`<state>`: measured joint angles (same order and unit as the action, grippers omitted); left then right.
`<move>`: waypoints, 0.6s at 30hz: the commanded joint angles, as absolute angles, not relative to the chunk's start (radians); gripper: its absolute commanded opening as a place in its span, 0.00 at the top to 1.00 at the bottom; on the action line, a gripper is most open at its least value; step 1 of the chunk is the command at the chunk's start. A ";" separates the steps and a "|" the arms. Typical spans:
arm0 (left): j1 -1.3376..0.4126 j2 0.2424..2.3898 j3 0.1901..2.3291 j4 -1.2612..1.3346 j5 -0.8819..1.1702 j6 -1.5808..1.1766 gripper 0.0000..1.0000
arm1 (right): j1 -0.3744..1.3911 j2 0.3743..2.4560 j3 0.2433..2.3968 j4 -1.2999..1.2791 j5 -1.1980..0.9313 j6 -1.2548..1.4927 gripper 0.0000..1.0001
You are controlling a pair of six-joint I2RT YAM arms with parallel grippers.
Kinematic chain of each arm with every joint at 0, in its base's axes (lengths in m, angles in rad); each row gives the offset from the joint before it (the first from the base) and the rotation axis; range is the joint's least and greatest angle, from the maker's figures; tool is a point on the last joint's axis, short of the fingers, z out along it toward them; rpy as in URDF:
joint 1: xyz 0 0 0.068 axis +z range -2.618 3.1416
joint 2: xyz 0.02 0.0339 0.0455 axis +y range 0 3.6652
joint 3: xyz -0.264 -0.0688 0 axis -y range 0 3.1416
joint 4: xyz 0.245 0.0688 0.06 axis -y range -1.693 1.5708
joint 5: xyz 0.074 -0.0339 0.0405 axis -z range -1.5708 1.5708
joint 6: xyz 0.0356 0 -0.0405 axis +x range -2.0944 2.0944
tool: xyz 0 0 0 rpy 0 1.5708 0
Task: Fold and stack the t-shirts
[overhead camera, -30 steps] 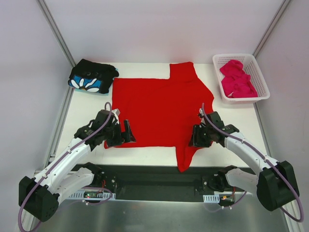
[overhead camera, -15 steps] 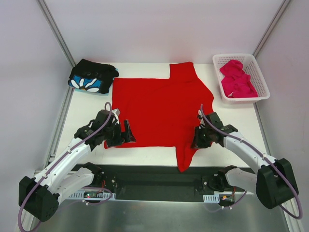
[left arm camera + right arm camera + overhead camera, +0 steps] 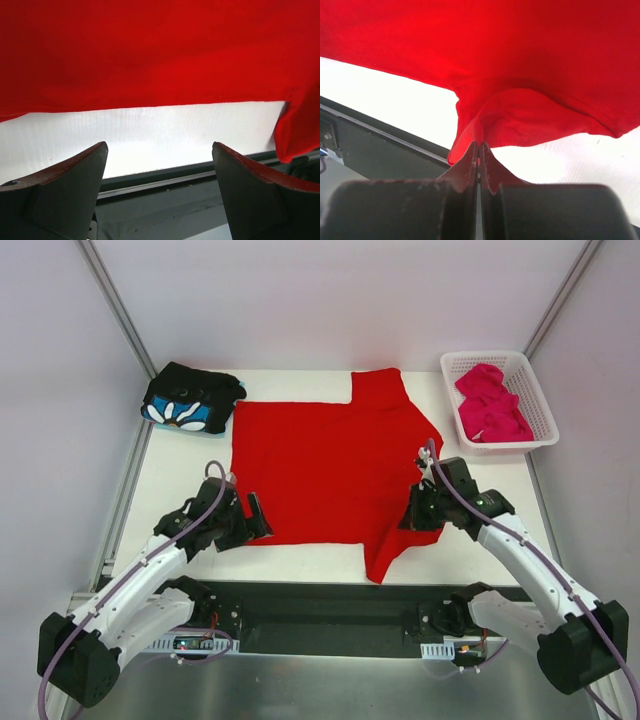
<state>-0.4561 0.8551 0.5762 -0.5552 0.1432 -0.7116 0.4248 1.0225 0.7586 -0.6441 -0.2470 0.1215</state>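
Bright red cloth t-shirt (image 3: 320,465) lies spread flat across the middle of the flat white table (image 3: 180,475). Hem is to the left, one sleeve points far, the other reaches the near edge.

Biggest risk as I read it: only one side is gripped. If I lift now, the red shirt drags and skews, since its left side is loose.

Next risk: the near sleeve sits at the table's near lip, above the dark rail (image 3: 330,602). A low pull could drop it over and snag it.

A sweep toward the far side could shove the folded black t-shirt with blue-and-white flower print (image 3: 190,400), at far left just beside the red shirt's corner. It could also clip the white plastic lattice basket (image 3: 503,447) at far right, which has the crumpled magenta-pink t-shirt (image 3: 490,405) inside.

Right gripper (image 3: 478,148) is fully closed on a small pinch of red cloth by the near sleeve. Thin bite, can't tell if it has one layer or two, may slip.

Left gripper (image 3: 160,150) has jaws wide apart with nothing in them, hovering just near of the hem at the near-left corner.

Room: bare table down the left side and at near right, on the near side of the basket. Far strip is narrow and the near edge is tight. Basket is close to the red shoulder but apart from it.
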 commanded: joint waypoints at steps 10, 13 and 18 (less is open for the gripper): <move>-0.292 0.675 0.462 -0.545 -0.070 -0.876 0.21 | 0.420 0.959 0.792 -0.747 -0.276 0.068 0.99; -0.284 0.678 0.454 -0.561 -0.107 -0.925 0.26 | 0.419 0.965 0.795 -0.752 -0.279 0.054 0.99; -0.282 0.758 0.474 -0.621 -0.170 -1.012 0.30 | 0.416 0.971 0.801 -0.753 -0.304 0.044 0.99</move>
